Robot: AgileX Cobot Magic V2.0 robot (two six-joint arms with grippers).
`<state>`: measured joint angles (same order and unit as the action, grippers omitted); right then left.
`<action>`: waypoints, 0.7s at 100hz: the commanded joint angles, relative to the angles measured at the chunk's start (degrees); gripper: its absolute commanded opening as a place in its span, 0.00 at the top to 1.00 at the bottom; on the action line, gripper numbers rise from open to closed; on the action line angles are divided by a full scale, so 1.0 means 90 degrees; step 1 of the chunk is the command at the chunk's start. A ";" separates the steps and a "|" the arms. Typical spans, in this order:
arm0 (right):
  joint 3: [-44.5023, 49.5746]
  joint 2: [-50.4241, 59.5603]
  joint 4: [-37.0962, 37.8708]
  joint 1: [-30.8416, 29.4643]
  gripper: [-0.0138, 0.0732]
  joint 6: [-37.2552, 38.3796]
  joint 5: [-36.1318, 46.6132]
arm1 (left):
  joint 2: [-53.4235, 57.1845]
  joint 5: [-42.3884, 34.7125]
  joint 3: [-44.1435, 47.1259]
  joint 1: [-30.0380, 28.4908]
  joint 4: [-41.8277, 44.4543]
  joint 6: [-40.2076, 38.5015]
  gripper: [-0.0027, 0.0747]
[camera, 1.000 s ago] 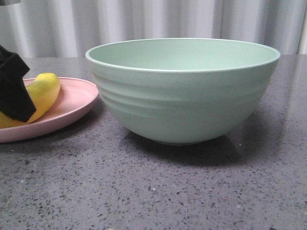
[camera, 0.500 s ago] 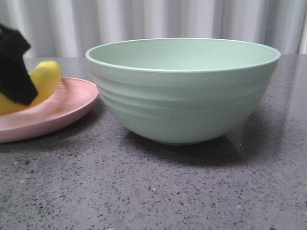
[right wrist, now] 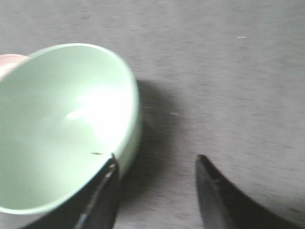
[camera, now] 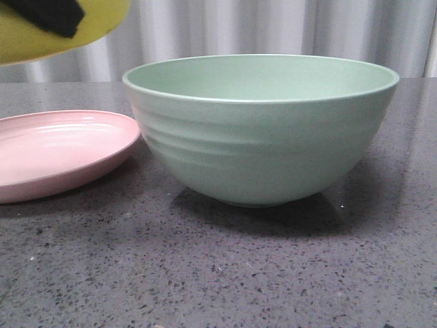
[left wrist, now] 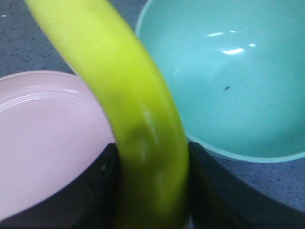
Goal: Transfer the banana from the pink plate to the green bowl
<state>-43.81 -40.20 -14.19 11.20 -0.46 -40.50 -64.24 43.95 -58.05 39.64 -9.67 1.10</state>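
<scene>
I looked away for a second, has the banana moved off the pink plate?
Yes. The banana, clamped in the left gripper, has risen clear of the pink plate, and now hangs well above it, left of the green bowl.

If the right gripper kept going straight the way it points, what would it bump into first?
Probably the bare table. The right gripper is open and holds nothing, and between its fingers only grey tabletop shows. The green bowl sits off to one side, close to one finger, so depth is hard to judge.
</scene>
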 commanded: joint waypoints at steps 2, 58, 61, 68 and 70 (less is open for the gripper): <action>-0.0473 -0.0465 -0.0860 0.0409 0.39 -0.0109 0.0727 | 0.0106 -0.0589 -0.0229 0.0393 -0.0182 -0.0007 0.84; -0.1536 -0.3101 -0.3246 0.1648 0.39 -0.0109 0.1792 | -0.0549 -0.1156 -0.0229 0.1337 -0.0607 -0.0007 0.84; -0.1593 -0.3211 -0.3318 0.1664 0.39 -0.0109 0.1792 | -0.0551 -0.1188 -0.0229 0.1365 -0.0607 -0.0007 0.84; -0.1727 -0.3391 -0.3418 0.1708 0.39 -0.0109 0.1792 | -0.0562 -0.1242 -0.0229 0.1392 -0.0607 -0.0007 0.84; -0.1766 -0.3443 -0.3433 0.1721 0.39 -0.0109 0.1792 | -0.0562 -0.1242 -0.0229 0.1392 -0.0607 -0.0007 0.84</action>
<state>-56.39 -70.45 -42.61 26.23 -0.69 -27.53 -70.24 36.95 -58.05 51.49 -14.08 1.10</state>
